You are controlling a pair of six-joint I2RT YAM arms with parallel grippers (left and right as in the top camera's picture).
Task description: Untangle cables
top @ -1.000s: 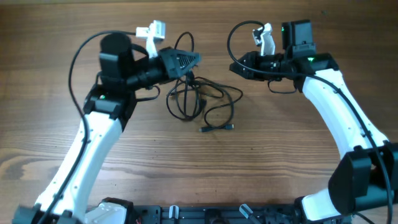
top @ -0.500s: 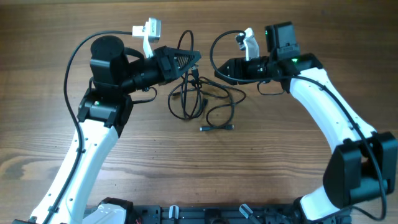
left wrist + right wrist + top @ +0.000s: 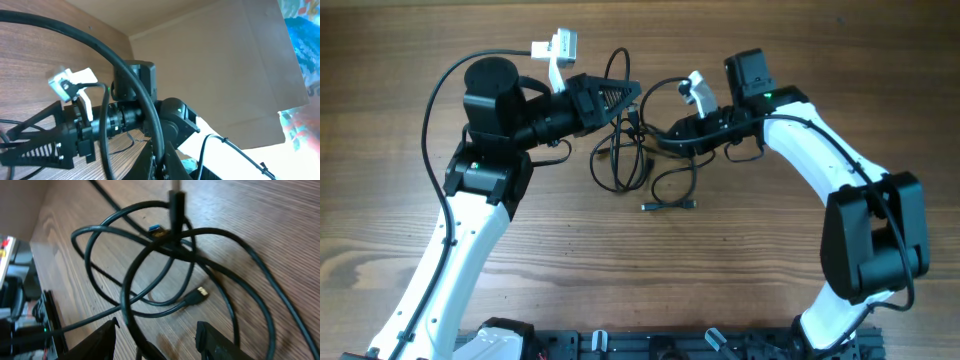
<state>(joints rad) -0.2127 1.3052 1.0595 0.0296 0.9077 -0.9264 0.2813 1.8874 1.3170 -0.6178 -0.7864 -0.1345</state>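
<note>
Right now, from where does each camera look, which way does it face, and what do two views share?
Overhead: above the table, looks straight down on the cables; both arms show, with left gripper and right gripper.
Left wrist: on the left arm, rolled sideways, faces across to the right arm; its own fingers I cannot make out.
Right wrist: on the right arm, looks down closely at the cables; its own fingertips show at the bottom edge.
Shared: overhead and right wrist both show the cables.

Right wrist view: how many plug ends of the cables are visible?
3: a blue-tipped plug at the top of the tangle; a gold-tipped plug on the table inside the loops; a black plug with a metal tip, upright at the top centre. Others may be hidden.
</note>
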